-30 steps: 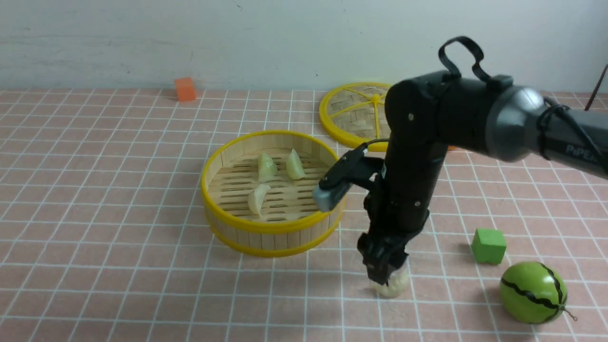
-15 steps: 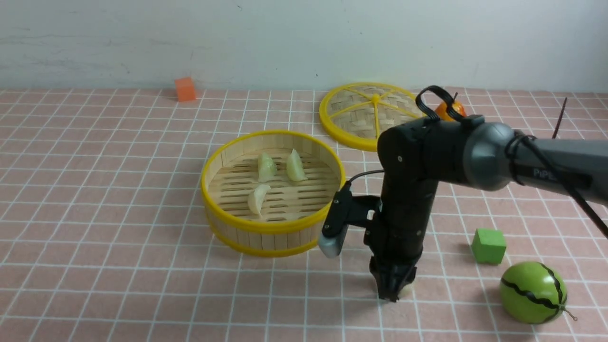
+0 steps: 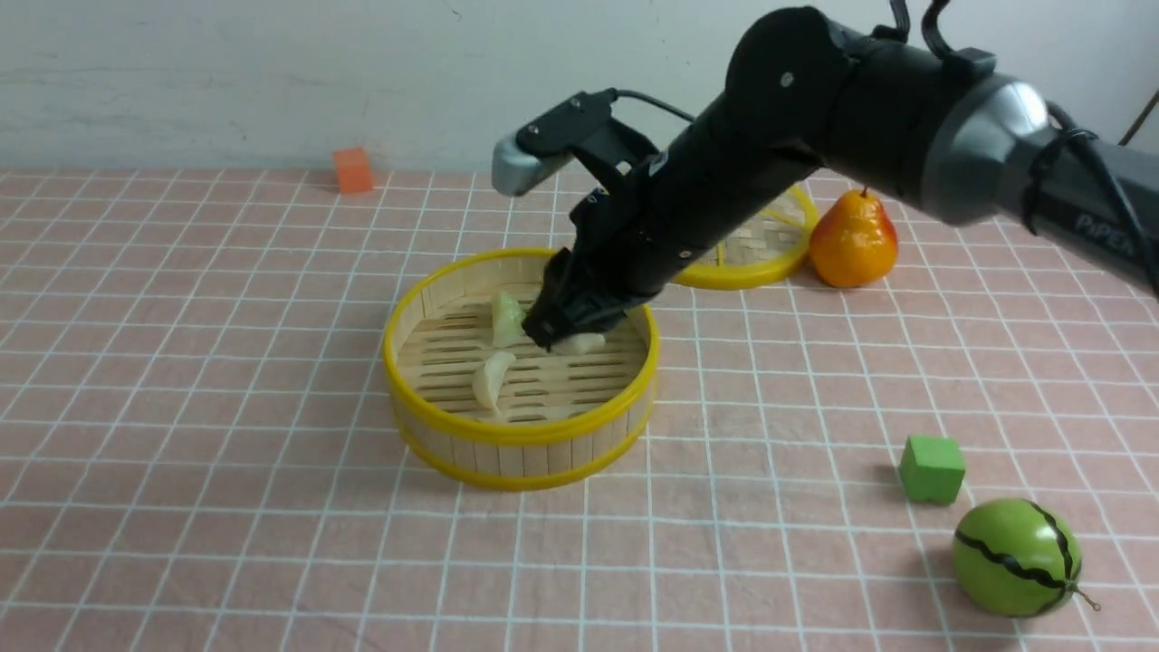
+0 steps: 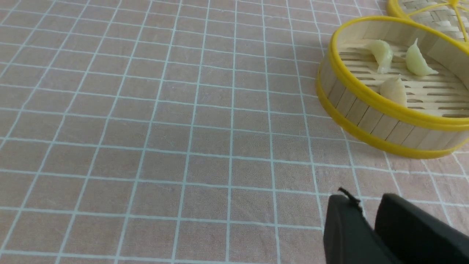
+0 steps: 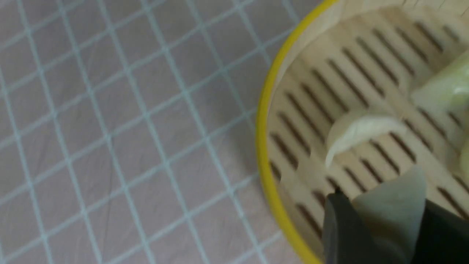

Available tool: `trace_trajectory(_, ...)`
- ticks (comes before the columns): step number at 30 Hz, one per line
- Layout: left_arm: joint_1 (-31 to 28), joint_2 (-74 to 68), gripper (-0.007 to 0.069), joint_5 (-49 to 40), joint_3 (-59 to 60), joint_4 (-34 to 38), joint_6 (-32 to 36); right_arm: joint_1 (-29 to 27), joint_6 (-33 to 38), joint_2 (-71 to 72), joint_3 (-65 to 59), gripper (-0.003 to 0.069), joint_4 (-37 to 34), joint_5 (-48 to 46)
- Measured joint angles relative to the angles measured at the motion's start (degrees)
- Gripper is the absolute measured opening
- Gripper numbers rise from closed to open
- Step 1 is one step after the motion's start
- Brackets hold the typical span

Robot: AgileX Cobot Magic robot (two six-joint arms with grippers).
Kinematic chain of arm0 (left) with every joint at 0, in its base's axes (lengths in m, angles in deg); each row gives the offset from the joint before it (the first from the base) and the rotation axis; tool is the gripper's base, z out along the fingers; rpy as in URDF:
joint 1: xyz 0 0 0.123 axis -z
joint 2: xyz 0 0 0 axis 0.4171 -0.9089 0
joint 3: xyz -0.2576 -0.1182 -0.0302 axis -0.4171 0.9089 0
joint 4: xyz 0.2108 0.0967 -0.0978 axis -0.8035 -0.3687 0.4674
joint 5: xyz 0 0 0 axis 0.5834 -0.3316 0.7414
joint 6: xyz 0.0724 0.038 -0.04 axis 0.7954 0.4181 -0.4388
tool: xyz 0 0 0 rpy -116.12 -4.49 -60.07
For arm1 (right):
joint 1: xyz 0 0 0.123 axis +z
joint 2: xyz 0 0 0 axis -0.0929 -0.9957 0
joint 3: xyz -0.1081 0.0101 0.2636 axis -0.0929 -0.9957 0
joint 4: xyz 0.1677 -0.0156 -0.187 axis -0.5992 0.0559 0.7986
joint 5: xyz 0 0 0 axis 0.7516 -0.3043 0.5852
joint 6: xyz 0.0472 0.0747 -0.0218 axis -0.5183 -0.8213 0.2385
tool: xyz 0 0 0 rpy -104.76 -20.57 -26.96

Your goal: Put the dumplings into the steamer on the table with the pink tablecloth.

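The steamer [image 3: 516, 435] stands mid-table on the pink tablecloth [image 3: 181, 407]. Three dumplings [image 3: 507, 317] [image 3: 492, 380] lie on its slats. My right gripper [image 3: 557, 335] is above the basket, shut on another dumpling [image 3: 584, 344]. The right wrist view shows that dumpling [image 5: 392, 201] pinched between the dark fingers, well above the slatted floor and a lying dumpling [image 5: 361, 128]. My left gripper [image 4: 367, 200] hovers over bare cloth, apart from the steamer [image 4: 366, 99]. Its jaws stand a narrow gap apart with nothing between them. The left arm does not show in the front view.
The woven yellow lid [image 3: 770, 258] lies behind the steamer, partly hidden by my right arm. An orange pear [image 3: 853, 240] stands next to it. A green cube [image 3: 932, 468] and a toy watermelon [image 3: 1016, 557] sit at front right, an orange cube [image 3: 352, 169] at the back.
My right gripper shut on the dumpling lying on the cloth to the front right of the steamer. It lifted the dumpling and carried it left and back over the basket, uncovering the pear.
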Motion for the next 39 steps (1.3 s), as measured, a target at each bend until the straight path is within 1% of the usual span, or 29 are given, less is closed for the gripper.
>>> trace_trajectory(1,0.0,0.0,0.0125,0.0,0.0,0.0,0.0,0.0,-0.1,0.0,0.0,0.0185,0.0,0.5)
trace_trajectory(2,0.0,0.0,0.0127,0.0,0.0,0.0,0.0,0.0,-1.6,-2.9,0.0,0.0185,-0.4,3.7)
trace_trajectory(3,0.0,0.0,0.0127,0.0,0.0,0.0,0.0,0.0,-1.6,-3.2,0.0,0.0185,-0.4,4.0)
trace_trajectory(6,0.0,0.0,0.0127,0.0,0.0,0.0,0.0,-0.3,-4.5,-8.7,-0.2,0.0185,1.3,7.4)
trace_trajectory(7,0.0,0.0,0.0127,-0.1,0.0,0.0,0.0,-0.4,-5.2,-9.7,-0.2,0.0190,1.6,7.8)
trace_trajectory(8,0.0,0.0,0.0127,-0.2,0.0,0.0,0.0,-0.5,-5.8,-10.4,-0.2,0.0216,1.5,8.3)
trace_trajectory(9,0.0,0.0,0.0127,-0.2,0.0,-0.1,0.0,-0.5,-5.9,-10.5,-0.2,0.0223,1.6,8.4)
trace_trajectory(12,0.0,0.0,0.0130,-0.5,0.0,-0.2,0.0,-0.5,-6.7,-10.0,-0.1,0.0432,2.1,9.6)
trace_trajectory(14,0.0,0.0,0.0131,-0.5,0.0,-0.2,0.0,-0.5,-7.3,-8.8,0.1,0.0522,3.2,8.9)
trace_trajectory(15,0.0,0.0,0.0131,-0.5,0.0,-0.2,0.0,-0.5,-7.4,-8.3,0.2,0.0529,3.5,8.5)
trace_trajectory(16,0.0,0.0,0.0134,-0.5,0.0,-0.2,0.0,-0.5,-8.2,-5.9,1.1,0.0559,6.3,6.1)
trace_trajectory(17,0.0,0.0,0.0134,-0.5,0.0,-0.2,0.0,-0.5,-8.5,-5.1,1.3,0.0559,6.7,5.3)
trace_trajectory(18,0.0,0.0,0.0135,-0.5,0.0,-0.2,0.0,-0.5,-10.4,-2.4,2.3,0.0540,10.0,2.6)
trace_trajectory(19,0.0,0.0,0.0136,-0.5,0.0,-0.2,0.0,-0.5,-12.4,0.2,3.3,0.0505,12.7,0.1)
trace_trajectory(20,0.0,0.0,0.0137,-0.6,0.0,-0.2,0.0,-0.5,-14.7,3.2,4.2,0.0454,15.4,-2.5)
trace_trajectory(23,0.0,0.0,0.0141,-0.6,0.0,-0.2,0.0,-0.5,-20.4,12.5,5.4,0.0253,22.8,-9.2)
trace_trajectory(24,0.0,0.0,0.0143,-0.6,0.0,-0.2,0.0,-0.5,-22.8,17.2,5.2,0.0136,25.7,-11.8)
trace_trajectory(26,0.0,0.0,0.0144,-0.6,0.0,-0.2,0.0,-0.5,-24.8,22.4,3.3,0.0027,28.2,-13.6)
trace_trajectory(27,0.0,0.0,0.0144,-0.6,0.0,-0.2,0.0,-0.5,-25.2,23.7,2.6,0.0013,28.6,-13.8)
trace_trajectory(28,0.0,0.0,0.0144,-0.6,0.0,-0.2,0.0,-0.5,-26.1,28.7,-1.5,-0.0014,29.6,-14.1)
trace_trajectory(29,0.0,0.0,0.0146,-0.6,0.0,-0.2,0.0,-0.5,-26.5,31.2,-3.6,-0.0017,29.6,-13.9)
trace_trajectory(31,0.0,0.0,0.0148,-0.6,0.0,-0.2,0.0,-0.5,-26.9,38.1,-13.9,-0.0018,29.4,-11.1)
trace_trajectory(32,0.0,0.0,0.0149,-0.6,0.0,-0.2,0.0,-0.5,-26.9,40.5,-16.9,-0.0018,29.1,-9.8)
trace_trajectory(33,0.0,0.0,0.0152,-0.6,0.0,-0.2,0.0,-0.5,-26.9,44.2,-24.5,-0.0016,28.6,-5.7)
trace_trajectory(34,0.0,0.0,0.0153,-0.6,0.0,-0.2,0.0,-0.5,-26.9,45.5,-25.6,-0.0016,28.5,-5.0)
trace_trajectory(36,0.0,0.0,0.0156,-0.6,0.0,-0.3,0.0,-0.5,-26.9,51.5,-36.9,-0.0015,28.1,2.7)
trace_trajectory(37,0.0,0.0,0.0158,-0.6,0.0,-0.3,0.0,-0.5,-26.9,54.8,-44.4,-0.0013,28.1,8.7)
trace_trajectory(38,0.0,0.0,0.0159,-0.6,0.0,-0.3,0.0,-0.5,-27.0,57.0,-47.5,-0.0013,27.9,11.2)
trace_trajectory(39,0.0,0.0,0.0161,-0.6,0.0,-0.3,0.0,-0.5,-27.0,59.9,-53.5,-0.0011,27.5,16.0)
